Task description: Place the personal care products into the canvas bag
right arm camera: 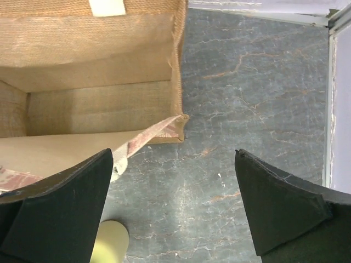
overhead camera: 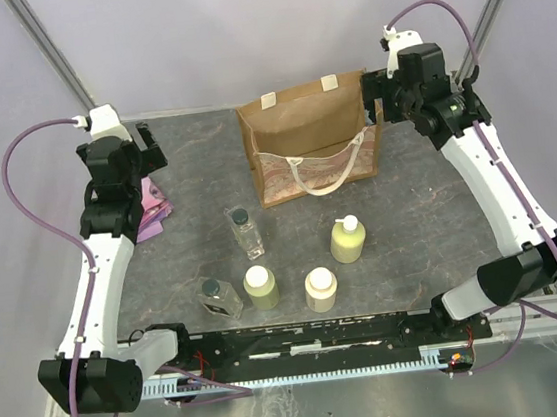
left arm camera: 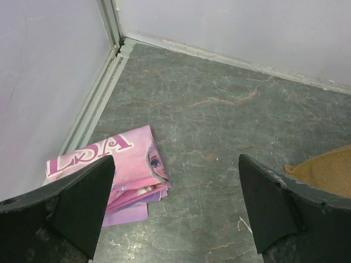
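Observation:
Several personal care products stand on the dark table's near half: two clear black-capped bottles (overhead camera: 245, 230) (overhead camera: 217, 296), two pale yellow bottles (overhead camera: 260, 287) (overhead camera: 320, 289) and a yellow pump bottle (overhead camera: 348, 240). The canvas bag (overhead camera: 306, 140) stands upright at the back centre, mouth open and nothing visible inside (right arm camera: 98, 104). My left gripper (overhead camera: 151, 148) (left arm camera: 176, 159) hovers open at the back left, holding nothing. My right gripper (overhead camera: 375, 102) (right arm camera: 173, 152) hangs open just right of the bag's corner. A pale yellow bottle top (right arm camera: 112, 241) shows by its left finger.
A flat pink packet (overhead camera: 154, 204) (left arm camera: 109, 159) lies at the table's left edge, below the left gripper. White walls and metal frame rails close off the back and sides. A corner of the bag (left arm camera: 326, 170) shows in the left wrist view.

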Controlling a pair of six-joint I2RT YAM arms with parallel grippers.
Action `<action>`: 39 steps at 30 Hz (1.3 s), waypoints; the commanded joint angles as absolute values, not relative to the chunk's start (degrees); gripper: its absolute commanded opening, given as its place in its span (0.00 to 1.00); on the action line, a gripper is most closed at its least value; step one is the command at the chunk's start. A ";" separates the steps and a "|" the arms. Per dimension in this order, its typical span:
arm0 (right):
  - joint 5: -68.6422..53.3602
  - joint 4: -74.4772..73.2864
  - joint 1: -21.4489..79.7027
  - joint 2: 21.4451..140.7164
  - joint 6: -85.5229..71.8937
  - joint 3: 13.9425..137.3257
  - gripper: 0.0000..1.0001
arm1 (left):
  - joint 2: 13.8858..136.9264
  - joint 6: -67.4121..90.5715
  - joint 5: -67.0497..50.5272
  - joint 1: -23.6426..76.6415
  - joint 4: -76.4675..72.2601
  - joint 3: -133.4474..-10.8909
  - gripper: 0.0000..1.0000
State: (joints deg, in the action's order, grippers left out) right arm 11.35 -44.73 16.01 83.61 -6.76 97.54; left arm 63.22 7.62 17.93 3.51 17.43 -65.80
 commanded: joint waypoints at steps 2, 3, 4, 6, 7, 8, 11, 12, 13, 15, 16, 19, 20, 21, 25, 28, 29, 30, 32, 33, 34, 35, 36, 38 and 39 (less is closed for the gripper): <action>10.21 -44.13 17.72 84.97 -6.44 103.46 1.00 | 60.93 7.29 16.23 3.56 13.65 -64.94 1.00; 10.20 -44.50 18.01 85.33 -6.39 104.16 1.00 | 60.74 5.94 13.62 3.55 13.35 -64.75 1.00; 10.20 -44.74 18.28 85.72 -6.37 104.62 1.00 | 60.70 4.36 10.78 3.60 13.33 -64.82 1.00; 9.89 -45.20 18.85 86.25 -6.41 105.38 1.00 | 61.34 2.86 5.59 3.60 13.56 -66.06 0.96; 9.66 -45.46 19.23 86.53 -6.48 105.64 1.00 | 62.08 3.06 3.46 3.59 13.79 -67.20 0.95; 9.33 -45.78 19.56 86.67 -6.51 106.00 1.00 | 63.24 3.44 1.39 3.60 14.26 -68.67 0.94; 8.88 -47.05 20.86 87.16 -6.58 106.84 1.00 | 67.25 5.53 -5.25 3.60 14.49 -73.01 0.93; 8.92 -47.65 21.36 87.26 -6.71 107.02 1.00 | 68.47 6.50 -7.08 3.67 13.71 -73.92 0.93; 8.88 -48.40 21.82 87.24 -6.86 107.08 1.00 | 69.49 7.71 -8.41 3.75 12.59 -74.41 0.93; 8.71 -50.43 22.91 87.19 -6.98 106.77 1.00 | 71.21 9.82 -10.18 4.30 9.50 -74.79 0.94; 8.81 -51.51 23.51 87.04 -7.24 106.35 1.00 | 72.05 10.57 -10.80 4.73 7.82 -74.91 0.94; 8.94 -54.37 25.33 86.32 -8.52 104.27 1.00 | 75.12 11.55 -11.25 7.71 4.76 -76.35 0.94; 9.08 -55.24 26.04 85.99 -9.11 103.39 1.00 | 76.86 11.46 -11.25 8.91 4.59 -77.37 0.94; 9.20 -56.08 26.95 85.58 -10.01 102.35 1.00 | 78.22 11.55 -11.32 10.16 4.65 -78.48 0.94; 9.45 -59.58 30.06 82.82 -11.78 98.23 0.99 | 82.40 12.02 -11.60 14.83 4.94 -82.13 0.95; 9.60 -61.36 31.71 80.48 -12.04 93.97 0.98 | 85.44 12.31 -11.18 18.35 6.54 -84.61 0.95; 9.65 -61.66 31.90 79.82 -11.96 92.36 0.98 | 86.68 12.40 -10.85 19.34 7.68 -85.99 0.95; 9.73 -61.89 32.09 79.19 -11.83 90.60 0.96 | 87.92 12.47 -9.97 20.42 9.04 -87.15 0.95; 9.76 -62.41 32.36 78.63 -11.54 88.56 0.94 | 90.34 11.81 -7.83 22.14 12.44 -89.07 0.95; 9.63 -62.67 32.50 78.46 -11.37 88.11 0.94 | 91.25 11.41 -5.89 22.93 13.89 -89.72 0.95; 9.54 -62.82 32.68 78.36 -11.34 87.63 0.93 | 91.88 11.08 -4.48 23.47 15.06 -90.00 0.95; 9.45 -62.79 32.77 78.31 -11.34 87.10 0.93 | 92.21 10.92 -3.08 23.87 16.05 -90.00 0.95; 9.22 -62.62 32.97 78.12 -11.33 86.62 0.93 | 92.57 10.95 -2.14 24.12 16.68 -90.04 0.95; 8.53 -61.74 33.10 77.90 -11.34 85.25 0.93 | 93.08 11.18 -0.38 24.48 18.05 -90.19 0.95; 8.08 -61.44 33.19 77.84 -11.34 84.69 0.93 | 93.42 11.28 0.28 24.64 18.75 -90.36 0.94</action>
State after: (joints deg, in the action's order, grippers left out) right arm 9.10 -62.61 32.51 79.99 -10.85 86.32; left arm 92.66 9.74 -4.80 24.29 14.70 -87.79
